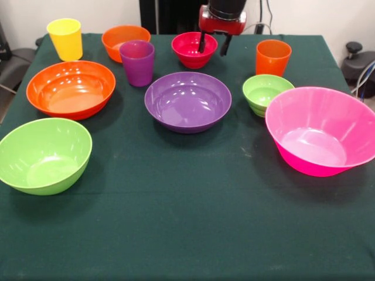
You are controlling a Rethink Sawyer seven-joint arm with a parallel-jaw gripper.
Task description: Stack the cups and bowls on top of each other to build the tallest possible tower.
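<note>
**Jaws spread above the small red-magenta bowl**

Front view: the jaws are standing apart, two dark fingers [202, 42] hanging down from the red gripper [213, 44], gripping nothing. One finger is crossing in front of the small red-magenta bowl [194, 49], the other is sitting just beside that bowl's rim (whether either is touching it cannot be told). The bowl is sitting alone on the dark green tablecloth [187, 222], with nothing nested in it.

Along the far edge, the yellow cup [65, 38] is standing upright at the left, with the small orange bowl [124, 40] near it and the purple cup [137, 62] standing just in front of that bowl. The orange cup [273, 57] is standing upright to the right of the gripper, and the small green bowl [266, 93] is resting just in front of it.

The large purple bowl [188, 101] is lying in the middle, the large orange bowl [71, 89] to its left, the lime green bowl [44, 155] at the near left, and the huge pink bowl [322, 130] at the right, tilted slightly and close beside the small green bowl. All are sitting separately, open side up.
</note>
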